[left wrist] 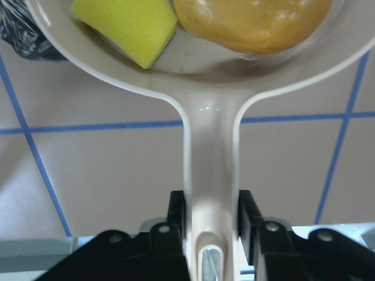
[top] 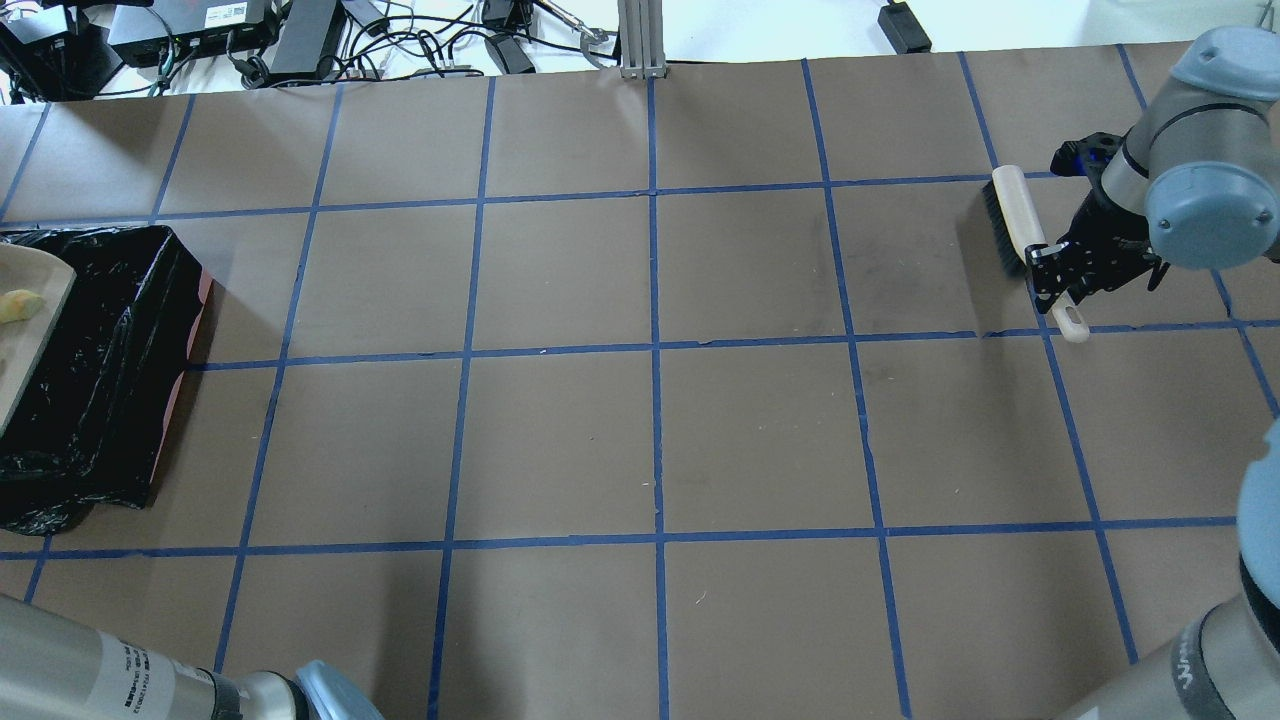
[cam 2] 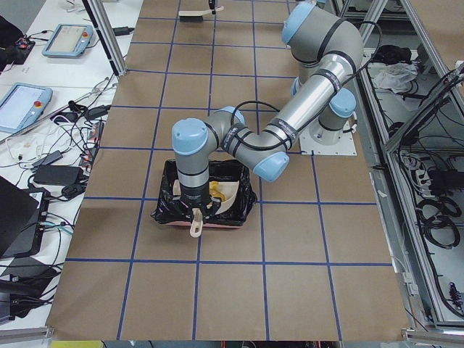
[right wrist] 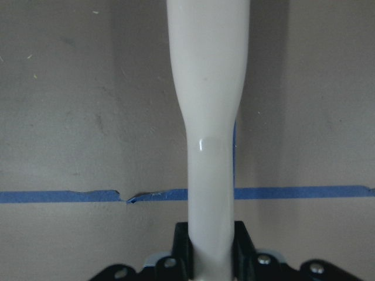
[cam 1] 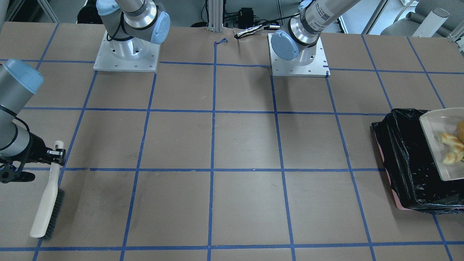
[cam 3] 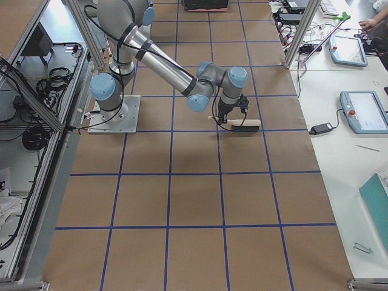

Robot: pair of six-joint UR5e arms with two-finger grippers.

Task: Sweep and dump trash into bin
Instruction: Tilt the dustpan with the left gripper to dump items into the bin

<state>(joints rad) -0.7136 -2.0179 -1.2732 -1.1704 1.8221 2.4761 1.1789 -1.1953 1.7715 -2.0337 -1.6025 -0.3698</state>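
Observation:
My left gripper (left wrist: pixel 211 225) is shut on the handle of the beige dustpan (cam 1: pixel 436 145), which it holds over the bin (cam 1: pixel 406 163), a pinkish box lined with a black bag at the table's left end. The trash lies in the pan: the pale bread piece (cam 1: pixel 451 148), the golden-brown potato lump (left wrist: pixel 252 20) and the yellow-green sponge wedge (left wrist: pixel 129 26). My right gripper (top: pixel 1062 278) is shut on the handle of a beige brush (top: pixel 1012 218), whose dark bristles hang just above the table at the far right end.
The brown table (top: pixel 650 430) carries a grid of blue tape lines. Both arm bases (cam 1: pixel 126 54) stand at the robot's edge. The bin also shows in the overhead view (top: pixel 110 400).

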